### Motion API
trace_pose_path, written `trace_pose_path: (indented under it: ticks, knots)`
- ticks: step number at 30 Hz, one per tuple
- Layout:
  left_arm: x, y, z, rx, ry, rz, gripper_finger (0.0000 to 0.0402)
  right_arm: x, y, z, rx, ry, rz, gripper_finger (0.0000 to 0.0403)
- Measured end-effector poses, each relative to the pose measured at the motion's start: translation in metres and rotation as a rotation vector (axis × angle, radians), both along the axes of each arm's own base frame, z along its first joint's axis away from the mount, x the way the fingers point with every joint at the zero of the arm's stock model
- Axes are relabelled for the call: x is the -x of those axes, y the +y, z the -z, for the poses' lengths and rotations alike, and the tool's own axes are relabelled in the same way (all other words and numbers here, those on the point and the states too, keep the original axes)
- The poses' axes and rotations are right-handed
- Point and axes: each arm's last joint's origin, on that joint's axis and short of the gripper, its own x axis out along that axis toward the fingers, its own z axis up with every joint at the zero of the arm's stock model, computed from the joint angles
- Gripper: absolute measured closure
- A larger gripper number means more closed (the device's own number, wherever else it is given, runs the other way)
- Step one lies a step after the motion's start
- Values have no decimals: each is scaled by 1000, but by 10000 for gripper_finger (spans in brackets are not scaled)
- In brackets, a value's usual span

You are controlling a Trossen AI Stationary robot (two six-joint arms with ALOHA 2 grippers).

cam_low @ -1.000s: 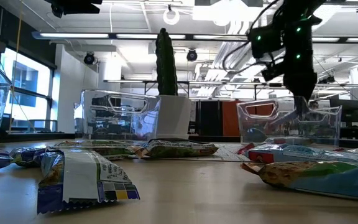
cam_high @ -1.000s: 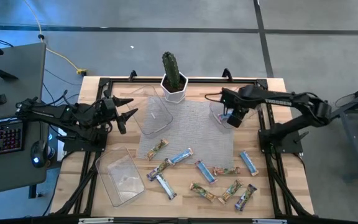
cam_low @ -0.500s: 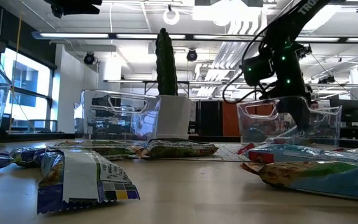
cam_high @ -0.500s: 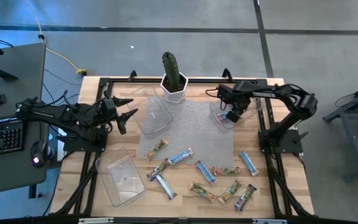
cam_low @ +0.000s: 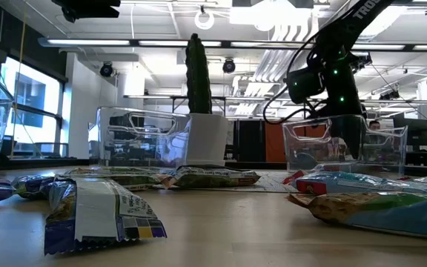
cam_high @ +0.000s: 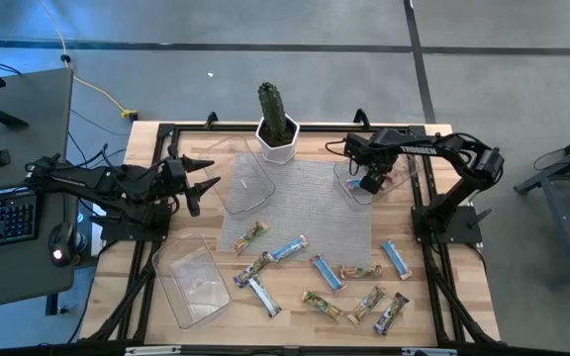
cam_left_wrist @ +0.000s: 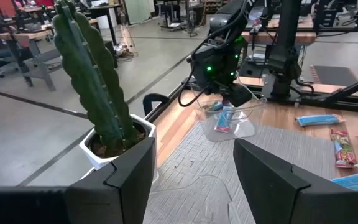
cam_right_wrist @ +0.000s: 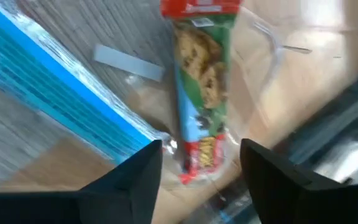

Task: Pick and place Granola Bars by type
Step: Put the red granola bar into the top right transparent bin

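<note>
Fingers of the left gripper [cam_high: 202,184] stand spread wide, holding nothing, at the table's [cam_high: 137,287] left edge beside an empty tub [cam_high: 243,181]. Another empty tub [cam_high: 192,284] lies nearer the front corner. A cactus [cam_high: 274,111] in a white pot stands at the back edge of the mat [cam_high: 305,203]. Loose bars [cam_high: 311,275] are scattered along the front, about ten of them. On the right, the right gripper [cam_high: 368,185] reaches down into a third tub [cam_high: 347,182]; its fingers [cam_right_wrist: 132,180] are parted, and below them lies a green bar [cam_right_wrist: 204,99], apparently released, next to a blue bar [cam_right_wrist: 67,93].
</note>
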Motion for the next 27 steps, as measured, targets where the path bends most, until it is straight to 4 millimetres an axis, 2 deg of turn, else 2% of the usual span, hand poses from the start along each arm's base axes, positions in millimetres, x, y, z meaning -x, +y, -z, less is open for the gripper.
trace_pose_path:
  ticks: [5,9,13,17,22,27]
  knots:
    - [0,0,0,5,-2,-1,189,-10,9,-30,-7,68,-6,186]
    - [0,0,0,21,-10,-4,189,-30,24,-62,-30,6,-13,194]
    - [0,0,0,22,-11,-4,189,-54,47,-90,-37,-108,-78,208]
    - [0,0,0,23,-11,-4,189,-70,80,-112,-47,-170,-180,223]
    - [0,0,0,22,-11,-4,189,-81,130,-120,-159,-233,-295,222]
    - [0,0,0,22,-11,-4,189,-78,179,-108,-151,-208,-385,202]
